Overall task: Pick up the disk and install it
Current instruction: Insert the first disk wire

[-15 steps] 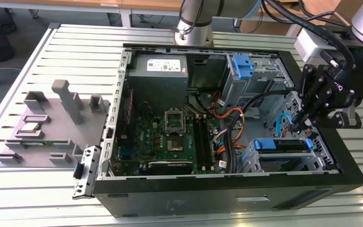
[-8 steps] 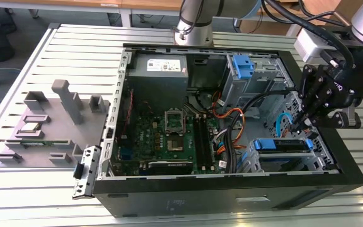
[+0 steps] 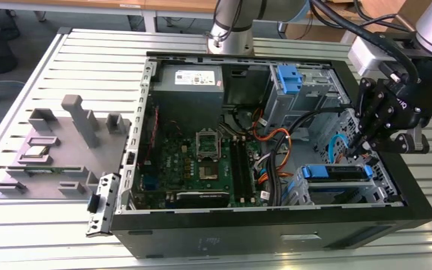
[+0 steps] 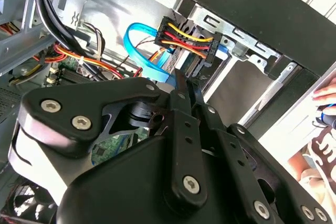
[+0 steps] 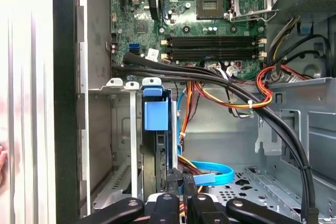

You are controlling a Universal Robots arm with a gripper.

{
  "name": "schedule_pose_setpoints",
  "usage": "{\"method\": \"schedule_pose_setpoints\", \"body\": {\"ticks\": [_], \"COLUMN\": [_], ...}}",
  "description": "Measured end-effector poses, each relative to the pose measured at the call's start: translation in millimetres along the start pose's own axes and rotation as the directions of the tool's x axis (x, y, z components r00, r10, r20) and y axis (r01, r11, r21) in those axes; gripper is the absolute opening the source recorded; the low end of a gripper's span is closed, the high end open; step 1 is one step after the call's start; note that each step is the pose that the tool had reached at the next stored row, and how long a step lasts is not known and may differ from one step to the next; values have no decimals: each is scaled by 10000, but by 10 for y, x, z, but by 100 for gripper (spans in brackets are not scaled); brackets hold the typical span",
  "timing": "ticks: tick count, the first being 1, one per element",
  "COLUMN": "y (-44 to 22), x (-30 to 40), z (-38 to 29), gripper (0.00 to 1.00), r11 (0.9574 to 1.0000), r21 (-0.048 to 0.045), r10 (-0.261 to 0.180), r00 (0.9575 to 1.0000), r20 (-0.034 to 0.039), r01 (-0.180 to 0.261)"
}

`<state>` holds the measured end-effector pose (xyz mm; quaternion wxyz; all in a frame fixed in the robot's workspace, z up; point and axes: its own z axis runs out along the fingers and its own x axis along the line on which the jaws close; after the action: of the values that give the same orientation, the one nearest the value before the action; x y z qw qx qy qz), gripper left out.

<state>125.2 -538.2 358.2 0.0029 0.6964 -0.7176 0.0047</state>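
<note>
I'm watching the slatted tabletop (image 3: 88, 62) carrying the open computer case (image 3: 276, 236). The disk (image 3: 336, 173) is sitting inside the drive cage at the case's corner on the exterior view's right. Its blue rail (image 5: 156, 111) is facing up toward the first wrist view. The arm's fingers (image 5: 176, 182) are hanging just over it, pressed almost together and gripping something thin. They are pointing near the black power connector (image 4: 186, 38) with its coloured wires.
</note>
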Motion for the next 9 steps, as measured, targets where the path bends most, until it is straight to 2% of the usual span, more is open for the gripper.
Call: {"method": "schedule_pose_setpoints", "body": {"ticks": [3,9], "y": [28,98], "x": [12,45], "z": [8,29], "gripper": [16,16], "r11": [9999,9995], "r21": [130,314], "r10": [-30,-60], "r00": [10000,10000], "r20": [5,23], "r01": [30,59]}}
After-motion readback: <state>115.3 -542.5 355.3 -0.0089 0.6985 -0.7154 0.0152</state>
